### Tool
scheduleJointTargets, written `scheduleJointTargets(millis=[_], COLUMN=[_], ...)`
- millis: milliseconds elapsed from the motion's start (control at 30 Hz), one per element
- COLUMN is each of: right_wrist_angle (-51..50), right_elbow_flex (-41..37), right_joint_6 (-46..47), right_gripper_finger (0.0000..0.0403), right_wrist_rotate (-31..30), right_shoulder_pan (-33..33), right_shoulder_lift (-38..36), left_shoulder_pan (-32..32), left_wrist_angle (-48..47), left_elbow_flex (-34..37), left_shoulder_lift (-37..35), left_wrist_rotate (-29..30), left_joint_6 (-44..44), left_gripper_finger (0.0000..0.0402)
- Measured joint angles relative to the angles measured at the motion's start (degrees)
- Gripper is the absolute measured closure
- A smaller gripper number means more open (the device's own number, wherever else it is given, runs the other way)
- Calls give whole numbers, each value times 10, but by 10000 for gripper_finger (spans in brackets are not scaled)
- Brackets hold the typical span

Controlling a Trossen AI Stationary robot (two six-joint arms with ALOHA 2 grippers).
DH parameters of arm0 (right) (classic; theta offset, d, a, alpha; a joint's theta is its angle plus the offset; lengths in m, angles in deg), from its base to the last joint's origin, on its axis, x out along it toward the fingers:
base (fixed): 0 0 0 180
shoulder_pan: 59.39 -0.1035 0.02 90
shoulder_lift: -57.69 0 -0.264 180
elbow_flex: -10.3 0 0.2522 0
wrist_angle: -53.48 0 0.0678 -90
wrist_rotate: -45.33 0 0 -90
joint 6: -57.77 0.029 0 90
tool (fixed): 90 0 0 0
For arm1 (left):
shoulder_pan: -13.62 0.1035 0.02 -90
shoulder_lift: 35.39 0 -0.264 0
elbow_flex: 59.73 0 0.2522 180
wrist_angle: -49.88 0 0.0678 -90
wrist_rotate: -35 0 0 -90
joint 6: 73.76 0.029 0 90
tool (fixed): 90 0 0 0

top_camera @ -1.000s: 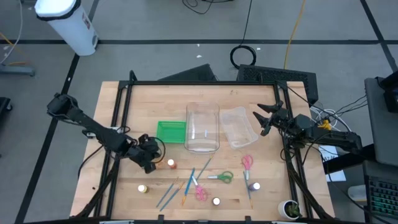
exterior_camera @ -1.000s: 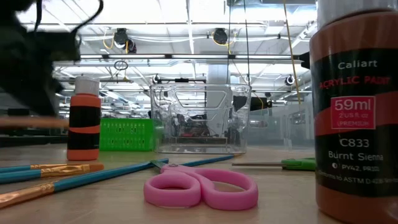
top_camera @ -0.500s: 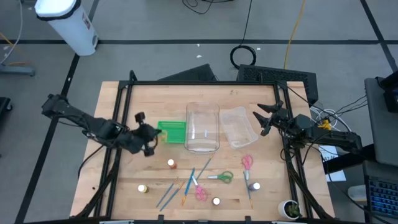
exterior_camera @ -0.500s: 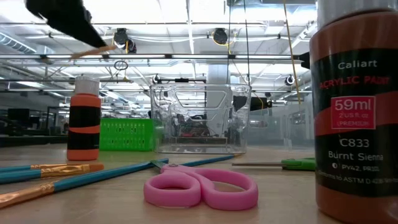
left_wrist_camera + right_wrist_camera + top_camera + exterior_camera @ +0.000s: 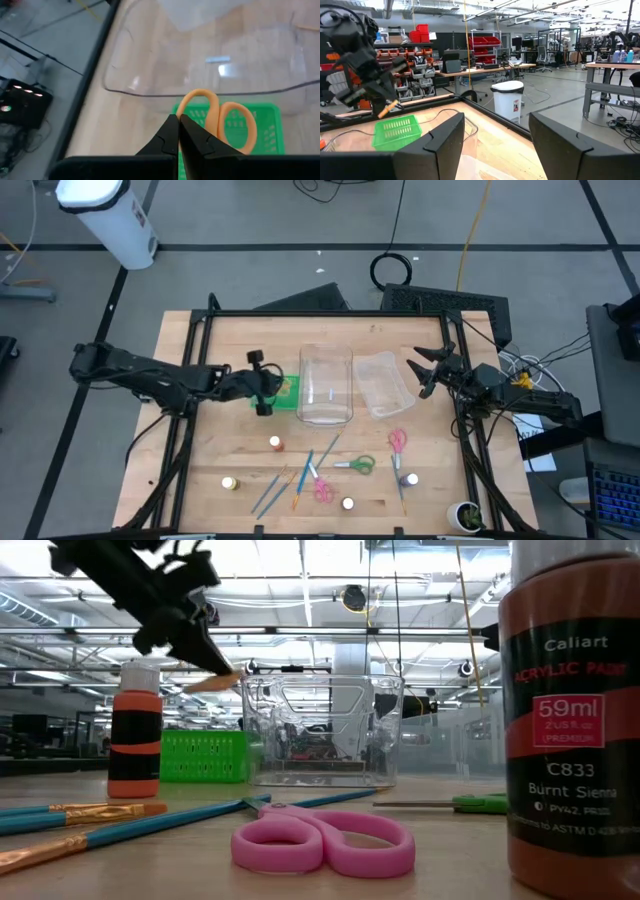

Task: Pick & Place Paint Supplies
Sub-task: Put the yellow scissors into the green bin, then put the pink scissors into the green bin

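Left hand (image 5: 262, 387) grips the orange scissors (image 5: 218, 121), having lifted from the bench (image 5: 200, 460) at about 7 o'clock and swung right; it now hangs over the green basket (image 5: 283, 392), just beside the clear bin (image 5: 326, 386). Judged: carry nearly done, release next. Right hand (image 5: 424, 370) waits open at 3 o'clock; bottles, brushes and other scissors remain on the bench.

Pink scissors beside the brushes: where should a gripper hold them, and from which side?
Probably across the narrow neck of the pink scissors, just beyond the handle loops, coming straight down: they lie flat, leaving little to pinch from the side.
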Motion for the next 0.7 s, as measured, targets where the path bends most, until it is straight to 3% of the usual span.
scheduleJointTargets(millis=[367,600,700], right_wrist_angle=[0,0,0], right_elbow_flex=[0,0,0], right_joint_6=[0,0,0], right_gripper_finger=[186,190,187], right_wrist_rotate=[0,0,0], right_shoulder_pan=[0,0,0], right_shoulder_lift=[0,0,0], left_shoulder_pan=[28,28,26], left_wrist_angle=[10,9,11], left_elbow_flex=[4,4,3], left_shoulder_lift=[100,131,132], left_wrist_rotate=[-88,-79,-45], left_joint_6=[-10,-11,-25], left_gripper_finger=[387,336,308])
